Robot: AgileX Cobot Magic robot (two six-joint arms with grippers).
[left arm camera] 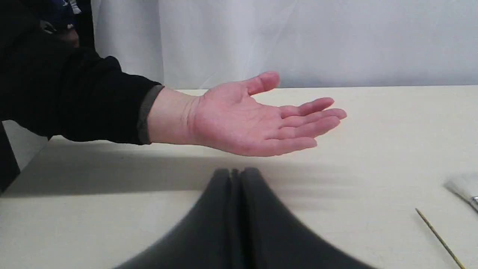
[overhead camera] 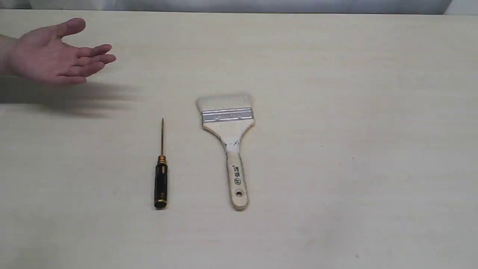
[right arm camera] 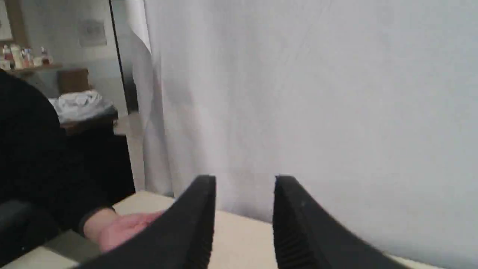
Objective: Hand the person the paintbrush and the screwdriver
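While the left pincer [left arm camera: 236, 172] is closed and the right pincer [right arm camera: 244, 179] parted, both empty, the slim black-handled screwdriver [overhead camera: 161, 183] and the wide wooden-handled paintbrush [overhead camera: 228, 142] lie on the table [overhead camera: 354, 149]; a first grasp is next, of a tool to pass to the bare hand [overhead camera: 56, 56] far left.

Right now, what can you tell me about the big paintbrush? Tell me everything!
The paintbrush is wide and flat, with pale bristles, a shiny silver metal band and a light wooden handle. The handle has black print and a small hole near its end. It lies flat on the table, bristles pointing to the far side. Only the table touches it.
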